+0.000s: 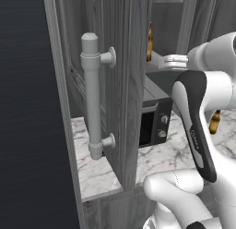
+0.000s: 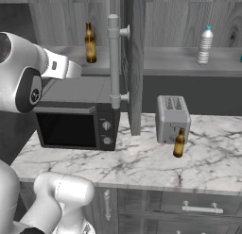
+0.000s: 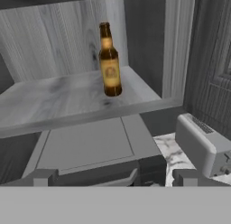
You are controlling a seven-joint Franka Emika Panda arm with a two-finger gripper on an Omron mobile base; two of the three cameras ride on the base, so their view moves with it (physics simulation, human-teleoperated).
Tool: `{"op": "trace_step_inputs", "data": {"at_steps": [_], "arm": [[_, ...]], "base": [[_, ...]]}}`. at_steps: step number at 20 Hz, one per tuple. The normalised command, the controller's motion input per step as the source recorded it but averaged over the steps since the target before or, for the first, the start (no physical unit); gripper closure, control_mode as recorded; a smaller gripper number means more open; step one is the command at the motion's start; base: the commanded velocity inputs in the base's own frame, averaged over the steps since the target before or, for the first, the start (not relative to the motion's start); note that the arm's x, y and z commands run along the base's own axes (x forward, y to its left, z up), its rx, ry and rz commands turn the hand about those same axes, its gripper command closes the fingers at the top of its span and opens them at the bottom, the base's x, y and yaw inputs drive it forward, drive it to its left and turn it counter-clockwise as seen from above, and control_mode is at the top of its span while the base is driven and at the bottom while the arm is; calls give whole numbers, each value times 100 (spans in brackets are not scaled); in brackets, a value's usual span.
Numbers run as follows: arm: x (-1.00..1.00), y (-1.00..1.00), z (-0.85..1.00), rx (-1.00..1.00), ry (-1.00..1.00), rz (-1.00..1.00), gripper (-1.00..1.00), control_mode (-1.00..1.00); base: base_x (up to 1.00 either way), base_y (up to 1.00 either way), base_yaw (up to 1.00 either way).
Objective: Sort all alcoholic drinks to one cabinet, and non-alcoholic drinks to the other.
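Note:
An amber beer bottle [image 3: 109, 60] [image 2: 90, 43] stands upright on the grey shelf [image 3: 49, 101] of the left wall cabinet, above the microwave. My gripper [image 3: 117, 178] hangs open a little in front of that shelf, back from the bottle, with nothing between its fingertips [image 3: 45, 178]. A second amber beer bottle [image 2: 179, 143] [image 1: 214, 122] stands on the marble counter, right in front of the toaster. In the right cabinet, a clear ribbed water bottle [image 2: 204, 45] with a light blue cap stands on the shelf [image 2: 179, 63].
The right cabinet's door [image 1: 124, 85] stands open, edge-on, with its pale bar handle [image 2: 114, 63] between the two cabinets. A black microwave [image 2: 75, 120] sits under the left shelf. The silver toaster [image 2: 173, 119] stands on the marble counter [image 2: 142, 167].

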Motion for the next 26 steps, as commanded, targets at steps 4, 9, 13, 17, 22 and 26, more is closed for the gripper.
{"op": "trace_step_inputs", "data": {"at_steps": [4, 9, 13, 17, 22, 26], "arm": [[0, 0, 0, 0, 0, 0, -100, 100], [0, 0, 0, 0, 0, 0, -100, 100], [0, 0, 0, 0, 0, 0, -100, 100], [0, 0, 0, 0, 0, 0, -100, 100], [0, 0, 0, 0, 0, 0, -100, 100], [0, 0, 0, 0, 0, 0, -100, 100]], "base": [[-4, 0, 0], [-37, 0, 0], [-47, 0, 0], [-56, 0, 0], [-57, 0, 0], [-64, 0, 0]]}}
